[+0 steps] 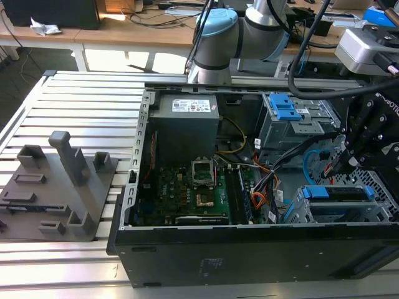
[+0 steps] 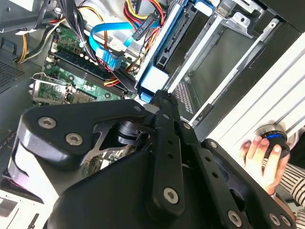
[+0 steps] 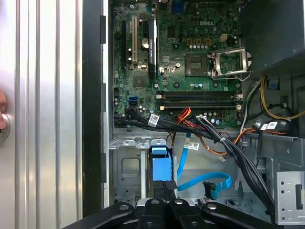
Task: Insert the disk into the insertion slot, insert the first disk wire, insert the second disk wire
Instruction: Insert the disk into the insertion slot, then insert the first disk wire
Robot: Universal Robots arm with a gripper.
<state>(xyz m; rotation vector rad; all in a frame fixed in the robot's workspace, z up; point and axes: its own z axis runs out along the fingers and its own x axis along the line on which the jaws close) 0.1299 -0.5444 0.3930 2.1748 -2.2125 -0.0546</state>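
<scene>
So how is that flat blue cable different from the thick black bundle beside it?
The light-blue cable is a single flat ribbon; the black cable bundle is several round wires bunched together. The light-blue cable curls into a loop; the bundle runs in a long sweep. Both lie inside the open computer case.

The arm [image 1: 215,37] holds its gripper [image 3: 169,187] angled downward.
</scene>
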